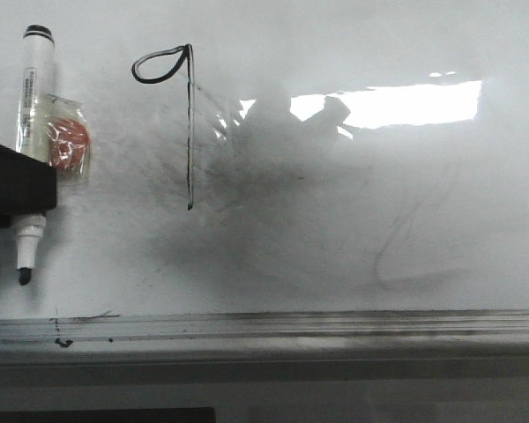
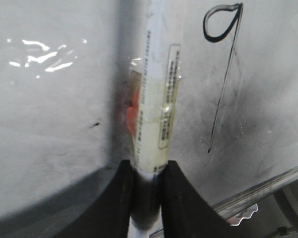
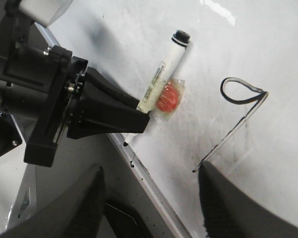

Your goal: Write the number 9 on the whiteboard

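The number 9 is drawn in thin black marker on the whiteboard: a flat teardrop loop at the top, a long straight stem below. It also shows in the left wrist view and the right wrist view. My left gripper is shut on a white marker with a black end and a small clear packet with an orange item beside it, left of the 9; its black tip points down near the board. My right gripper is open and empty over the board's lower edge rail.
A grey metal edge rail runs along the board's bottom, with small black marks at its left. Grey erased smudges and a faint curved smear cover the board right of the 9. A bright window reflection lies at upper right.
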You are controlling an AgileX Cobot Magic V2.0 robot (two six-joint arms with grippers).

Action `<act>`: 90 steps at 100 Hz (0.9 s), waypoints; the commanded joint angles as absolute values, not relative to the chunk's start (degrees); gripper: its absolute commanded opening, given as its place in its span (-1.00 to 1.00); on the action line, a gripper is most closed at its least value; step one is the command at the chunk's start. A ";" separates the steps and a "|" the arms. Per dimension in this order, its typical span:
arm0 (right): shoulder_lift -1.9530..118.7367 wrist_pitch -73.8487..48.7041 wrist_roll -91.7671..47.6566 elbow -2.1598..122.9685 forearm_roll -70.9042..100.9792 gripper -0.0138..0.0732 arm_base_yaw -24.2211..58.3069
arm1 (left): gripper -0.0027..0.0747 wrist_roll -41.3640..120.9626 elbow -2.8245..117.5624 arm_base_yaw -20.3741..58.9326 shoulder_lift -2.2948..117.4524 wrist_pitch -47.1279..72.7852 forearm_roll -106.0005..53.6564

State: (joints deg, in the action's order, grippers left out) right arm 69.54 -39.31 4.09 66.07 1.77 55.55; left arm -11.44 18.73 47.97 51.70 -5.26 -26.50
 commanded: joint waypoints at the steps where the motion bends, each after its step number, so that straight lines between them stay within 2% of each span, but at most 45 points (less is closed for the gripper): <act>1: 67.90 -36.02 3.95 68.14 1.46 0.15 55.33 | -0.98 -11.84 20.57 47.48 51.61 -8.00 -26.67; 6: 67.90 -36.02 3.95 68.14 1.46 0.15 55.33 | -0.93 -11.84 20.57 47.48 51.61 -7.96 -26.67; 10: 67.90 -36.02 3.95 68.14 1.46 0.15 55.33 | -0.81 -11.84 20.57 47.48 51.61 -7.96 -26.67; 25: 67.69 -36.02 3.95 68.14 1.46 0.15 55.33 | -0.08 -11.84 20.57 47.48 51.61 -8.06 -26.53; 30: 67.28 -35.91 3.95 68.14 1.46 0.15 55.33 | 0.07 -11.84 20.57 47.48 51.50 -8.15 -26.53; 38: 66.63 -35.91 3.95 68.14 1.05 0.13 55.33 | 0.13 -11.84 20.57 47.48 51.50 -8.15 -26.53; 43: 66.01 -35.91 3.95 68.14 0.00 0.05 55.33 | 0.13 -11.84 20.57 47.48 51.24 -8.15 -26.53; 48: 64.85 -35.77 3.95 67.91 -1.20 -0.12 55.33 | 0.13 -11.84 20.57 47.48 50.42 -8.29 -26.53; 55: 62.73 -35.30 3.95 67.21 -3.10 -0.50 55.33 | 0.13 -11.84 20.57 47.48 48.21 -8.29 -26.13; 62: 59.77 -34.08 3.95 65.56 -4.05 -0.83 55.33 | 0.12 -11.84 20.57 47.48 44.90 -8.29 -24.27; 69: 56.07 -31.39 3.95 62.40 -4.77 -0.83 55.33 | 0.02 -11.72 20.57 47.48 40.48 -8.29 -22.47; 76: 51.76 -26.65 3.95 57.65 -6.14 -0.83 55.44 | -0.34 -11.47 20.57 47.37 35.45 -8.58 -18.76; 77: 50.87 -25.45 3.95 55.90 -6.61 -0.83 55.44 | -0.49 -11.47 20.57 47.37 34.45 -8.70 -17.88; 78: 50.42 -24.09 3.95 55.30 -6.79 -0.83 55.44 | -0.49 -11.47 20.57 47.37 33.94 -8.75 -17.88; 85: 45.65 -17.80 3.95 49.57 -8.14 -0.83 55.44 | -0.99 -11.37 20.57 47.37 28.98 -9.01 -12.56; 90: 41.73 -12.73 3.95 44.88 -9.59 -0.83 55.44 | -0.99 -11.37 20.57 47.37 25.77 -8.43 -8.66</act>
State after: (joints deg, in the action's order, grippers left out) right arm 47.60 -24.96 4.09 49.48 -6.59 55.55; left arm -11.54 18.83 47.58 30.28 -4.70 -14.79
